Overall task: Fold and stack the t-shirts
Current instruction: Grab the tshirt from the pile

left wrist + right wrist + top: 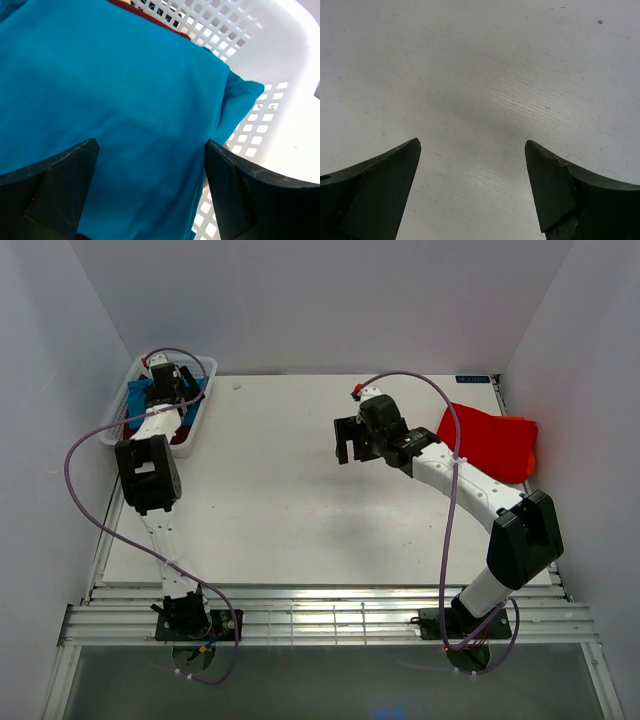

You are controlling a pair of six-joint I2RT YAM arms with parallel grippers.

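Observation:
The teal-blue t-shirt (115,90) lies crumpled in the white mesh basket (126,400) at the far left; it also shows in the top view (140,392). A strip of the dark maroon t-shirt (150,17) peeks out behind it, and shows in the top view (186,436). My left gripper (152,150) is open, hanging just above the teal shirt inside the basket (280,55). The red-orange t-shirt (492,443) lies folded at the table's far right. My right gripper (352,446) is open and empty over bare table (480,75) near the middle.
White walls close in the table on the left, back and right. The basket's far rim and mesh wall (240,30) stand close to the left gripper. Purple cables loop from both arms.

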